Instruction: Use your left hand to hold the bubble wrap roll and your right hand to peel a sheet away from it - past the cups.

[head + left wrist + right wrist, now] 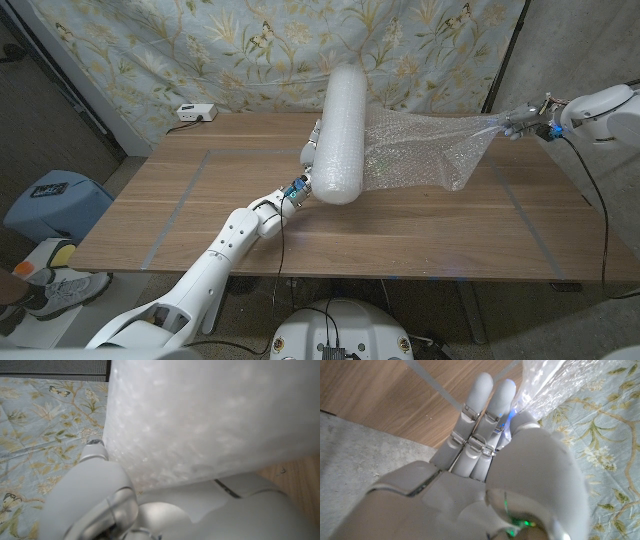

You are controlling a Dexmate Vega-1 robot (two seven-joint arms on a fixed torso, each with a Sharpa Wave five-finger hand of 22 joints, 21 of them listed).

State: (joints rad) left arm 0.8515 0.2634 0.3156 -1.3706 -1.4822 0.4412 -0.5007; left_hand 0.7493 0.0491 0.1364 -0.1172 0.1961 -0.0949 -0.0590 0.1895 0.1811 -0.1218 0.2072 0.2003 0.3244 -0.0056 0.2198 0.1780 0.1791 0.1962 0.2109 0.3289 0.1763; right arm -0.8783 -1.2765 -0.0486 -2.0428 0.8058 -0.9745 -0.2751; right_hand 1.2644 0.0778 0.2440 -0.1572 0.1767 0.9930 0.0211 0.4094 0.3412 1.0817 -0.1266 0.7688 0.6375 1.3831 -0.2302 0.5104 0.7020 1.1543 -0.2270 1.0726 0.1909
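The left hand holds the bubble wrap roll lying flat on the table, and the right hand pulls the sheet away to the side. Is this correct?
Not quite. The head view shows the bubble wrap roll held above the table in the left hand, not lying on it. The right hand does pull the sheet sideways.

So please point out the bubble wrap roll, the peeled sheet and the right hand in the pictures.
bubble wrap roll point(343, 135): head view, middle of its body.
peeled sheet point(425, 150): head view, middle of the stretched film.
right hand point(522, 124): head view, on the hand's middle, where it grips the sheet's end.
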